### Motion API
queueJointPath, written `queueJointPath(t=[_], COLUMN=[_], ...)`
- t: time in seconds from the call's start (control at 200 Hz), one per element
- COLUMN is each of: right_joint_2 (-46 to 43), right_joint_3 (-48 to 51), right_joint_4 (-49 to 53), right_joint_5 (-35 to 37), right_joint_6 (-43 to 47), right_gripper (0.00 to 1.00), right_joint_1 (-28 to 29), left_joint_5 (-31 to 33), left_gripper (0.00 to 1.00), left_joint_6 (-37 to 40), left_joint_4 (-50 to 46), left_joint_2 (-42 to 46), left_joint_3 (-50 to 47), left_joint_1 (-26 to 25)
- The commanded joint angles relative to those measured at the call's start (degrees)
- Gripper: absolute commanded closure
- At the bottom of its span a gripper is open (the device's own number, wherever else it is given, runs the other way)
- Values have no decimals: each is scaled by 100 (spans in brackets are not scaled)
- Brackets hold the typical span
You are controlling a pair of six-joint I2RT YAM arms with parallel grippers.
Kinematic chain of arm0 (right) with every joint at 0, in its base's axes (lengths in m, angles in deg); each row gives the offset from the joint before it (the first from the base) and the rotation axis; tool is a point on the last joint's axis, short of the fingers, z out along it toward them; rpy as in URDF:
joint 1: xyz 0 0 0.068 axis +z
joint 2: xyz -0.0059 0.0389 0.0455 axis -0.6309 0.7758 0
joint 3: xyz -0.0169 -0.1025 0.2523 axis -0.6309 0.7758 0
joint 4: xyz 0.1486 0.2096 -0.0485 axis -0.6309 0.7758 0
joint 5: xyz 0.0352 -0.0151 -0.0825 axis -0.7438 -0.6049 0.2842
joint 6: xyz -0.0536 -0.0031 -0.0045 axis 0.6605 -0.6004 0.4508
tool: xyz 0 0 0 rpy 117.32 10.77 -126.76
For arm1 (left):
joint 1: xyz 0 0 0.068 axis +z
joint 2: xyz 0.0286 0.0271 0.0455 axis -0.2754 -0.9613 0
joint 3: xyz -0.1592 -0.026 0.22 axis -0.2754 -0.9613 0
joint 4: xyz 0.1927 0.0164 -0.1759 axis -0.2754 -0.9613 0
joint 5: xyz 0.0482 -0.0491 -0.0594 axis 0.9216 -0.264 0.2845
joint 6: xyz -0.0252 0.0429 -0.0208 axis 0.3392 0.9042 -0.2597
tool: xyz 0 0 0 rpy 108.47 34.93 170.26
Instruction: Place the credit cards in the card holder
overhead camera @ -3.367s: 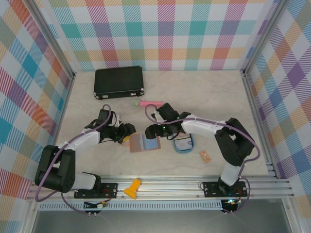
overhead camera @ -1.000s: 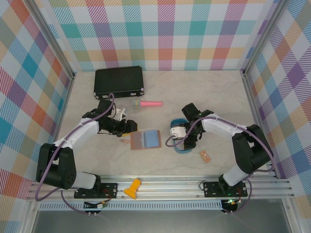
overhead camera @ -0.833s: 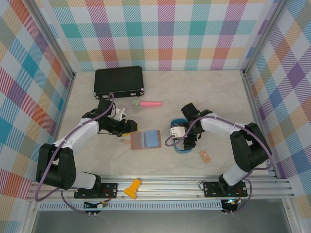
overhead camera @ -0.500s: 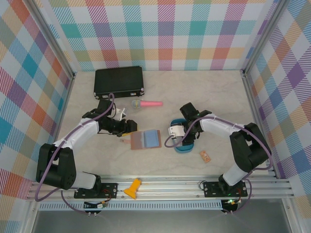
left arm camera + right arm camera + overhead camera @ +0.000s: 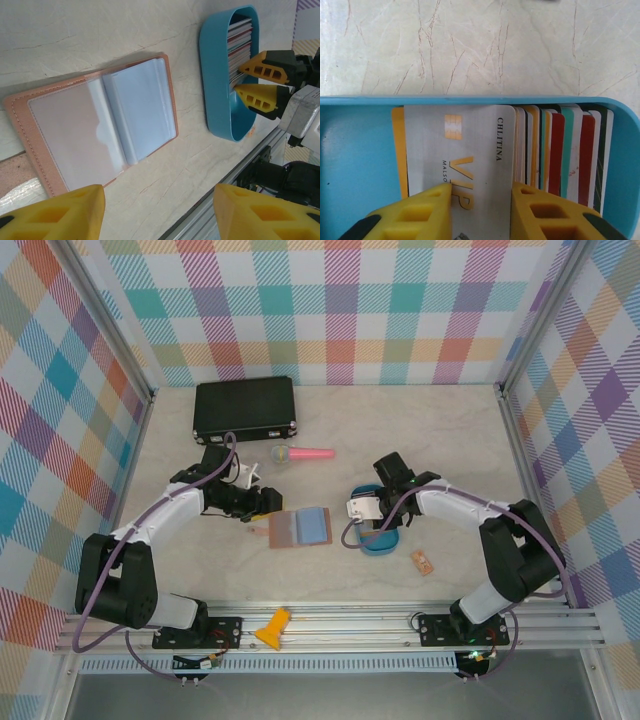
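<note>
Two white arms [image 5: 170,515] with black joints, purple cables [image 5: 229,445] and yellow pincer fingers [image 5: 420,210]

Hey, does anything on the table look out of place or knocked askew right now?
One thing: a yellow piece lies on the front rail, off the tabletop. Otherwise the card holder lies open and flat, and the credit cards stand packed in the blue tray.

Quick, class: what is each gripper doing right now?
Left gripper: open, holding nothing.
Right gripper: slightly open over the white card, gripping nothing.
</note>
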Motion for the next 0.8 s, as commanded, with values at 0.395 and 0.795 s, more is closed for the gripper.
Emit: queueJointPath(t=[0.395, 0.795], right_joint_2=[-540, -1249], right_joint_3=[257, 581], right_joint_4=[90, 735], right_joint_5=[336, 289], right_joint_6=[-178, -347], right_gripper=[91, 96], right_joint_1=[25, 319], left_joint_5=[19, 28], left_gripper=[41, 42], left_joint_6=[147, 146], left_joint_4=[15, 23], left_joint_2=[-93, -192], left_joint_3=[23, 55], left_joint_1=[-25, -25])
